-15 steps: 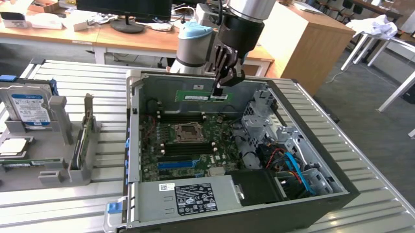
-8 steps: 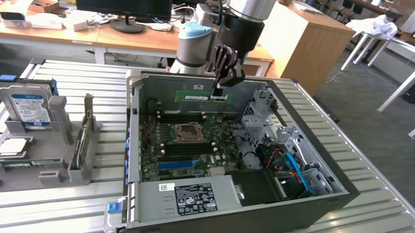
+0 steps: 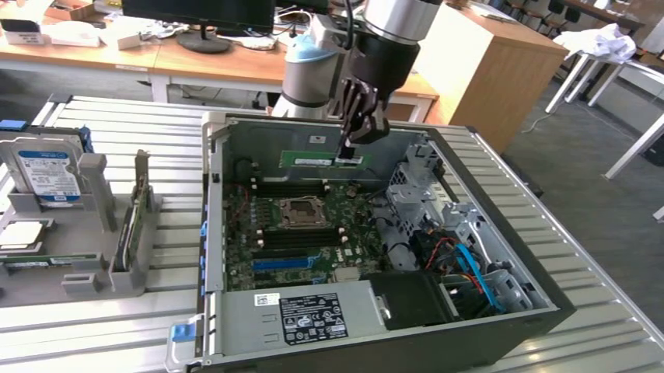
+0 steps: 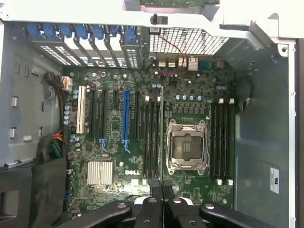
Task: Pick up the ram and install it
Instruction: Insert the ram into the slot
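I see the black gripper [image 3: 353,152] clenched on the long, thin green circuit-board ram [image 3: 316,161], white label facing out. The green motherboard [image 4: 190,90] reads DELL.

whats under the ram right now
The motherboard: black memory slots beside the CPU socket. The ram, held edge-on, covers the strip right below it.

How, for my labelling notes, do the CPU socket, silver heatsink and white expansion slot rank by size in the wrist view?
1. CPU socket
2. silver heatsink
3. white expansion slot, long but narrow
All lie on one motherboard, so nearness matters little.
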`<state>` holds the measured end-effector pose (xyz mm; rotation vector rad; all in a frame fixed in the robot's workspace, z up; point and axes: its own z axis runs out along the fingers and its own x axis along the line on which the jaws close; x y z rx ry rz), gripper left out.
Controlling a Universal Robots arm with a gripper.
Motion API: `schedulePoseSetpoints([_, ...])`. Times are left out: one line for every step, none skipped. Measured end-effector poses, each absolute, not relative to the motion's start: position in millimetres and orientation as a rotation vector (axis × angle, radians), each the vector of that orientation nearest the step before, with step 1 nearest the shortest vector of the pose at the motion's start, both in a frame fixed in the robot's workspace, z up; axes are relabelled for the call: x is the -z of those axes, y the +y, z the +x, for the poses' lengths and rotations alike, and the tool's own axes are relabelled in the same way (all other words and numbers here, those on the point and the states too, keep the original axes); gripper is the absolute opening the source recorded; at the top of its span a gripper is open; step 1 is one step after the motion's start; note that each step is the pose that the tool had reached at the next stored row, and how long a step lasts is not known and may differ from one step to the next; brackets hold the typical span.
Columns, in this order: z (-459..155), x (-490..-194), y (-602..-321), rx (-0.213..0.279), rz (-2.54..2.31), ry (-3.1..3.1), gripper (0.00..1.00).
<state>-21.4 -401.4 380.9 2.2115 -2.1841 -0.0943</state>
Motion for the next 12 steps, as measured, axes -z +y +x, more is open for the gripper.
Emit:
schedulePoseSetpoints([-21.4, -379.7, -401.4, 0.094, 2.212, -2.184, 0.12])
schedulePoseSetpoints([-21.4, -378.7, -401.4, 0.094, 2.212, -2.184, 0.12])
schedulePoseSetpoints([-21.5, -377.5, -401.4, 0.094, 2.211, -2.184, 0.12])
schedulePoseSetpoints([-21.4, -376.4, -401.4, 0.094, 2.211, -2.184, 0.12])
schedulePoseSetpoints([-21.4, -375.4, -401.4, 0.094, 2.211, -2.184, 0.12])
schedulePoseSetpoints([-21.4, -374.4, -401.4, 0.094, 2.212, -2.184, 0.12])
schedulePoseSetpoints([-21.4, -373.5, -401.4, 0.094, 2.211, -2.184, 0.12])
schedulePoseSetpoints([-21.5, -372.4, -401.4, 0.094, 2.211, -2.184, 0.12])
schedulePoseSetpoints([-21.4, -371.4, -401.4, 0.094, 2.211, -2.184, 0.12])
schedulePoseSetpoints([-21.4, -370.3, -401.4, 0.094, 2.212, -2.184, 0.12])
schedulePoseSetpoints([-21.4, -369.1, -401.4, 0.094, 2.211, -2.184, 0.12])
schedulePoseSetpoints([-21.5, -367.8, -401.4, 0.094, 2.211, -2.184, 0.12])
